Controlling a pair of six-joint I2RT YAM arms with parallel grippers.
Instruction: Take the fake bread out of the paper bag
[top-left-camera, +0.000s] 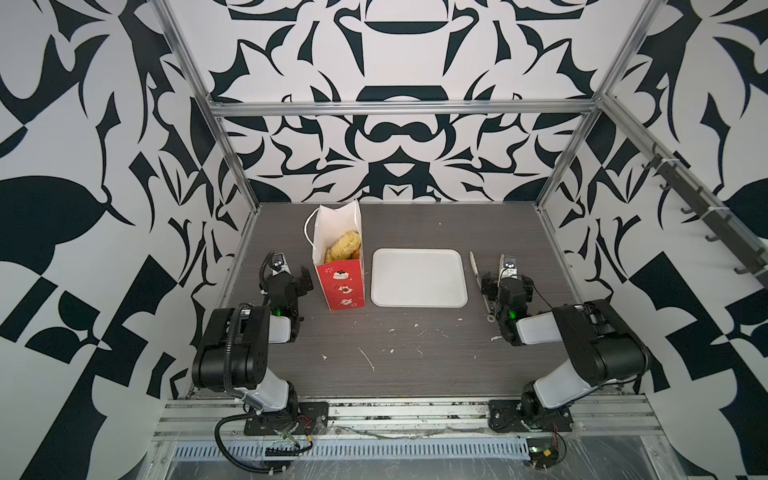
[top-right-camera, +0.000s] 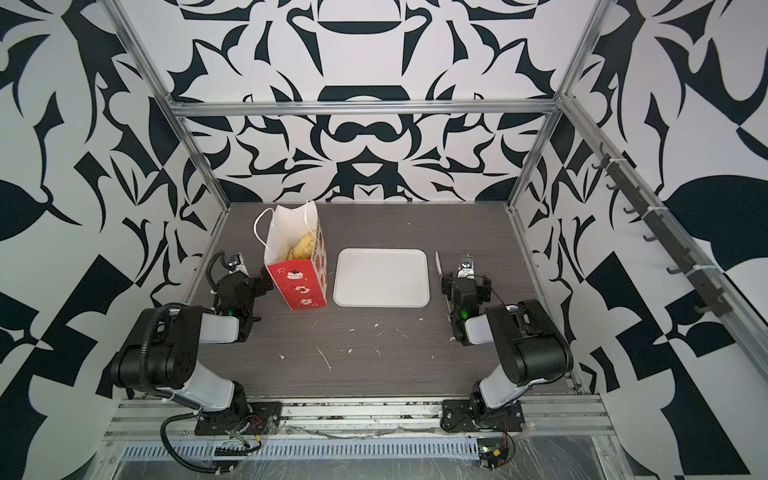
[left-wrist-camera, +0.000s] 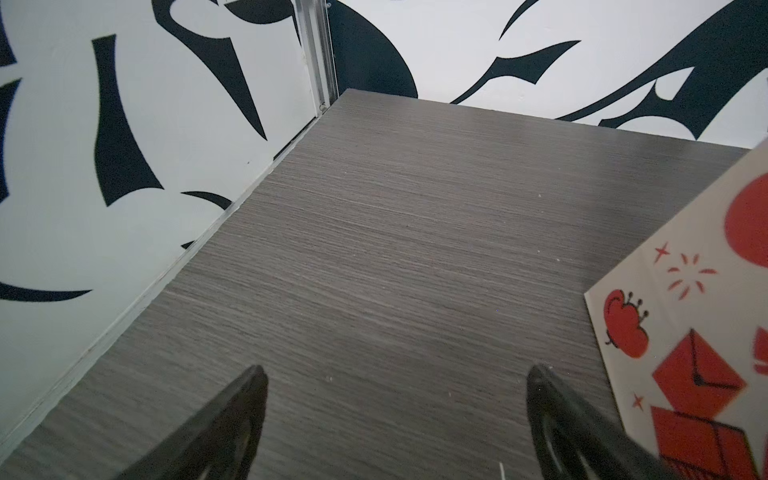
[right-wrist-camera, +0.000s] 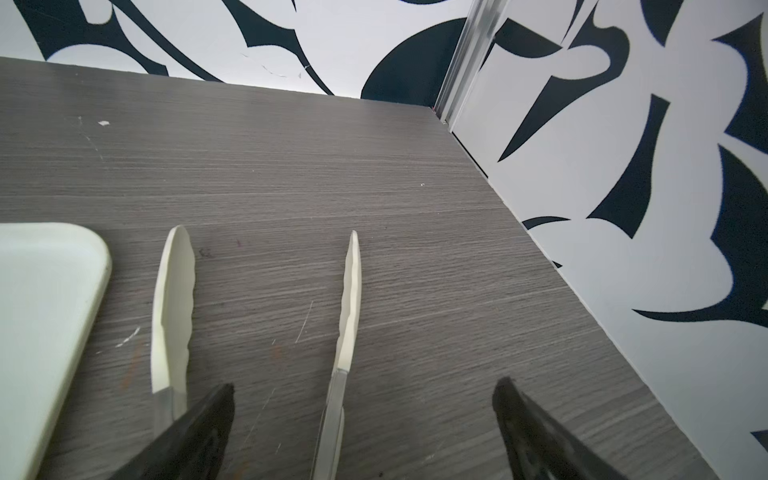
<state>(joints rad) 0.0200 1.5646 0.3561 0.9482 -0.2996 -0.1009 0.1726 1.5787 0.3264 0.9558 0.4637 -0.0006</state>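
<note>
The fake bread (top-left-camera: 343, 248) (top-right-camera: 302, 248), glossy golden-yellow toy pastries, sits down inside the paper bag (top-left-camera: 341, 287) (top-right-camera: 296, 287) (left-wrist-camera: 685, 332). This is a tall narrow gift bag with a red front bearing small white-and-black motifs, a white inside and white cord handles. Only the topmost pieces show through the bag's open mouth, lying toward its right inner wall in both top views; how many lie beneath them cannot be told. The bag stands upright on the dark grey wood-grain tabletop (top-left-camera: 395, 353), mouth upward.

Just right of the bag in both top views, near it but apart, lies a flat white tray (top-left-camera: 417, 277) (top-right-camera: 381, 277) (right-wrist-camera: 37, 311) with rounded corners. Beyond the tray from the bag lie metal tongs (top-left-camera: 474, 266) (right-wrist-camera: 172, 307) with cream-white tips, their two arms splayed apart on the tabletop.

The black left gripper (left-wrist-camera: 397, 372) sits low just left of the bag, its jaws spread wide over bare tabletop and gripping nothing. The bag's pale side, printed with red motifs, stands close beside one finger; whether they touch cannot be told.

The black right gripper (right-wrist-camera: 365, 385), well apart from the bag on the far side of the tray, also has its jaws spread wide and holds nothing. One tong arm runs out between its fingers; the other passes by the finger nearer the bag. Contact with the tongs cannot be told.
</note>
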